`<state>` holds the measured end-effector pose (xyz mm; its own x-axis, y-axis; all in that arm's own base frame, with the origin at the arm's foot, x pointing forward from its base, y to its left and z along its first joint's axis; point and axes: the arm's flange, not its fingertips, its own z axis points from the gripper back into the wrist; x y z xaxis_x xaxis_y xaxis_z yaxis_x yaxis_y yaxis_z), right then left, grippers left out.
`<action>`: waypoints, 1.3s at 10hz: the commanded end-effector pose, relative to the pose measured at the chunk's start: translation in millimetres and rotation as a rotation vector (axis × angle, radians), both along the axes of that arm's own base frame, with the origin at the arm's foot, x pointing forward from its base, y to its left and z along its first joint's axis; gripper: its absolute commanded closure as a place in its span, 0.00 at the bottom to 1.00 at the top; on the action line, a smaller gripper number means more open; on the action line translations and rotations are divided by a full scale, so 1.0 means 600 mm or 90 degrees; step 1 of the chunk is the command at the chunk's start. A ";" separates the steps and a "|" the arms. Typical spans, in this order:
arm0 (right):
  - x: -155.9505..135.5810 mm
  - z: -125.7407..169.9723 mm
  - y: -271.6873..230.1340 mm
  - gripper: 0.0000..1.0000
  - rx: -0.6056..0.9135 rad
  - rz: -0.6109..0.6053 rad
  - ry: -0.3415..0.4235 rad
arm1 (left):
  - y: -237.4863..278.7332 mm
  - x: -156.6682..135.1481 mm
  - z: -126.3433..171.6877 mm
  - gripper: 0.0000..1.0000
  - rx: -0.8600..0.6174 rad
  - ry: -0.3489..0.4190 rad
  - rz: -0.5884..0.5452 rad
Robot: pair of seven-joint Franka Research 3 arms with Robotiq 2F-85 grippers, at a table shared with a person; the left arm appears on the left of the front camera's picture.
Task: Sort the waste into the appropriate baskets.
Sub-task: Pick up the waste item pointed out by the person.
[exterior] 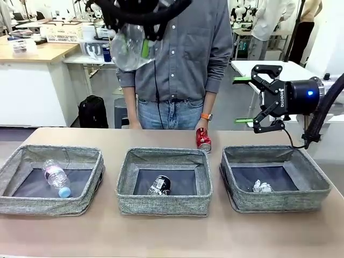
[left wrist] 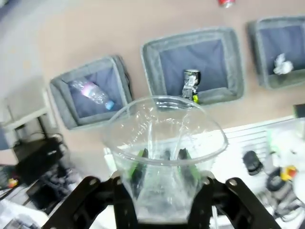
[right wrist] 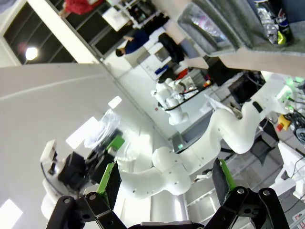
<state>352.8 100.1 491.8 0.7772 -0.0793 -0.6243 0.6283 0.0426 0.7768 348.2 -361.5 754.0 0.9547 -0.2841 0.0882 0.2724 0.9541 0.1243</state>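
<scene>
High above the table, my left gripper [exterior: 141, 38] is shut on a clear plastic cup [exterior: 126, 51]. In the left wrist view that cup [left wrist: 164, 129] sits between the green pads of the gripper [left wrist: 162, 164], over the baskets. The left basket [exterior: 16, 201] holds a pink-labelled bottle with a blue cap [exterior: 56, 178]. A black-and-white can [exterior: 159, 185] lies in the middle basket [exterior: 161, 204]. The right basket [exterior: 279, 201] holds a white-silver wad [exterior: 262, 187]. A red can [exterior: 203, 141] stands on the table under a person's hand [exterior: 201, 126]. My right gripper [exterior: 264, 100] hangs open and empty, sideways above the right basket.
A person in a grey shirt [exterior: 188, 48] stands at the far edge of the table, behind the middle basket. Bare tabletop [exterior: 172, 236] runs along the near side in front of the baskets. In the right wrist view the left arm [right wrist: 157, 176] shows with its cup [right wrist: 102, 136].
</scene>
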 end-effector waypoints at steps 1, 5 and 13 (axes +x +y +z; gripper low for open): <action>0.001 0.007 0.003 0.00 0.013 -0.001 0.004 | -0.051 0.020 0.041 0.64 0.010 0.000 0.004; 0.001 0.007 0.003 0.00 0.013 -0.001 0.004 | -0.079 0.015 0.071 0.64 -0.085 -0.020 0.038; 0.001 0.007 0.003 0.00 0.013 -0.001 0.004 | -0.085 0.006 0.042 0.64 -0.076 -0.008 0.013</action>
